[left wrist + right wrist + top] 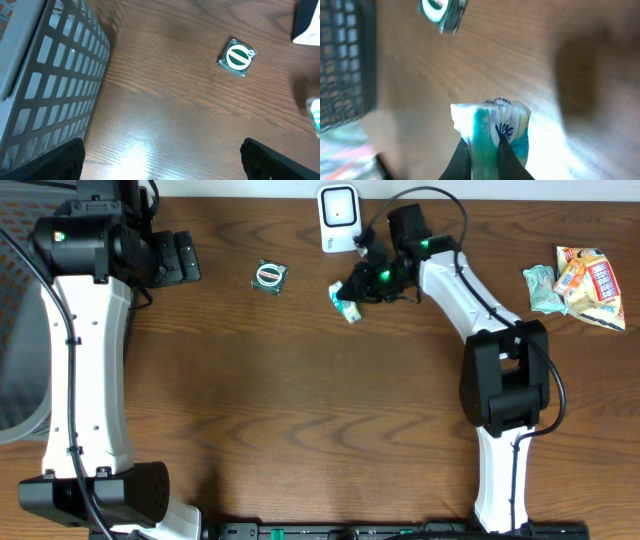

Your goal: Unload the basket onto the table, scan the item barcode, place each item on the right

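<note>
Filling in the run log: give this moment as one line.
right end effector: shut on packet | left end effector: open, empty | scanner: packet not yet at it

small white-and-teal soft plastic packet [492, 125], blue lettering, crumpled, pinched at its lower edge between right tool [482, 151] tips. white upright box scanner [338, 218] near tool, apart.
</note>
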`<action>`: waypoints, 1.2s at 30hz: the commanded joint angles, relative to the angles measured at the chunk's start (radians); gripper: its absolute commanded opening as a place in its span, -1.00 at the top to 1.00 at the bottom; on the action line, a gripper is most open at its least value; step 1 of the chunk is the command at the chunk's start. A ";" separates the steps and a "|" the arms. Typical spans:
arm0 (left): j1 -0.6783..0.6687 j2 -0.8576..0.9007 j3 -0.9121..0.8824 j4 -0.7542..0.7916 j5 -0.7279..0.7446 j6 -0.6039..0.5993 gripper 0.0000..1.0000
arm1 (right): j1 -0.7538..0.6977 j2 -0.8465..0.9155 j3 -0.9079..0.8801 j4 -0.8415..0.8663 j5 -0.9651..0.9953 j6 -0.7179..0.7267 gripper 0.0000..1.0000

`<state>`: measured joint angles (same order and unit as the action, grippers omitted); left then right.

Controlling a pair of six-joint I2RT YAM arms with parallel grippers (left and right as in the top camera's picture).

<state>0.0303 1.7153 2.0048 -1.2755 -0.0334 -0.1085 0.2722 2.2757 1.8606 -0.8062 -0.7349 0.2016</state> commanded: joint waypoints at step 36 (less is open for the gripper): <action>0.004 0.004 -0.005 0.000 -0.016 -0.009 -0.96 | -0.233 0.015 -0.030 -0.280 0.385 0.068 0.28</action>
<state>0.0303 1.7153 2.0048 -1.2755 -0.0334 -0.1085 0.0570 2.2841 1.7592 -1.0466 -0.4385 0.3096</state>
